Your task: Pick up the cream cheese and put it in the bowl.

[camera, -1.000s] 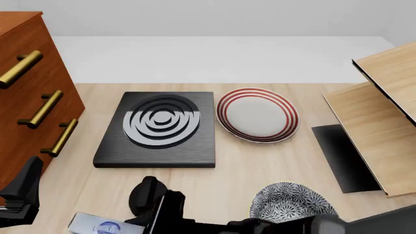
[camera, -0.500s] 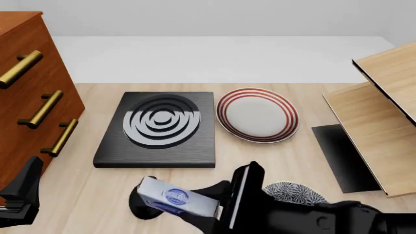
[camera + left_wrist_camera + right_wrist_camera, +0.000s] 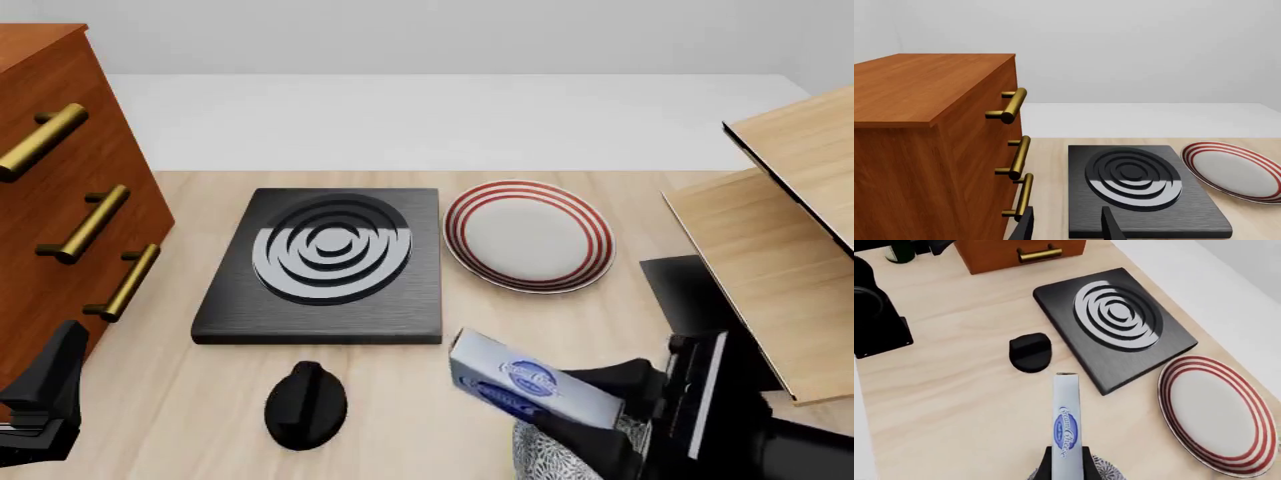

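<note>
In the front view, the small pale grey-blue cream cheese box with a dark blue oval logo (image 3: 534,382) is seen held clear of the light wooden table (image 3: 534,330), low and right of centre in the frame. It is clamped at its right end between the jaws of the black right gripper (image 3: 627,415), which enters from the lower right corner. Directly under the box and gripper, at the bottom edge, a part of the round bowl with the dark-grey-and-white speckle pattern (image 3: 545,458) is visible; most of it is covered by the arm.

In the right wrist view, the same box (image 3: 1066,425) is seen edge-on, its far end pointing up the frame, with the gripper fingers (image 3: 1044,467) pressed against both sides of its near end. A sliver of the speckled bowl (image 3: 1102,471) is shown just beside them.

The black left gripper (image 3: 40,400) is found at the lower left edge of the front view, beside the reddish wooden drawer cabinet with brass handles (image 3: 54,200). In the left wrist view its two finger tips (image 3: 1111,227) are held apart with nothing between them.

At the centre of the front view a black square hob with grey concentric rings (image 3: 327,262) is placed, a flat white plate with red rings (image 3: 527,235) is set just to its right, and a small black knob-like object (image 3: 306,403) is laid below the hob
</note>
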Tool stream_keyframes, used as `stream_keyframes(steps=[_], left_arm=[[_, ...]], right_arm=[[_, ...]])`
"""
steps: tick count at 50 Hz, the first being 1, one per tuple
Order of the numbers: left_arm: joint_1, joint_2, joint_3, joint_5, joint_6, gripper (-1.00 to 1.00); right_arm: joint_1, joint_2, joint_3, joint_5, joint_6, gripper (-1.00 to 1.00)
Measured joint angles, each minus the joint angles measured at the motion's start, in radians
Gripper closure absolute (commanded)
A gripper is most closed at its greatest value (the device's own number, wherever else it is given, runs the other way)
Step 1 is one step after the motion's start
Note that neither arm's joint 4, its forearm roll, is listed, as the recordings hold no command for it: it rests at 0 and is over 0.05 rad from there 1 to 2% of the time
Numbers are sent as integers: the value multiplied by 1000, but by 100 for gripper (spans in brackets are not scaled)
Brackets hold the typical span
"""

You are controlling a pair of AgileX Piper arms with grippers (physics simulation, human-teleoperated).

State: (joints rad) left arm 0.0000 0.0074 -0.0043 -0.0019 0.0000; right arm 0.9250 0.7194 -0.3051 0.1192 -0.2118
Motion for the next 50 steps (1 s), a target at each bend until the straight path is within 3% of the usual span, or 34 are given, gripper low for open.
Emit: stream_keyframes(steps=[16, 29, 38, 50], left_arm=[[0, 0, 0, 0, 0, -100], [0, 0, 0, 0, 0, -100], [0, 0, 0, 0, 0, -100], [0, 0, 0, 0, 0, -100]], right_arm=[[-132, -340, -25, 375, -33, 100], [-204, -516, -49, 600, -46, 100], [-233, -573, -46, 685, -53, 100], [-242, -583, -15, 703, -50, 100]])
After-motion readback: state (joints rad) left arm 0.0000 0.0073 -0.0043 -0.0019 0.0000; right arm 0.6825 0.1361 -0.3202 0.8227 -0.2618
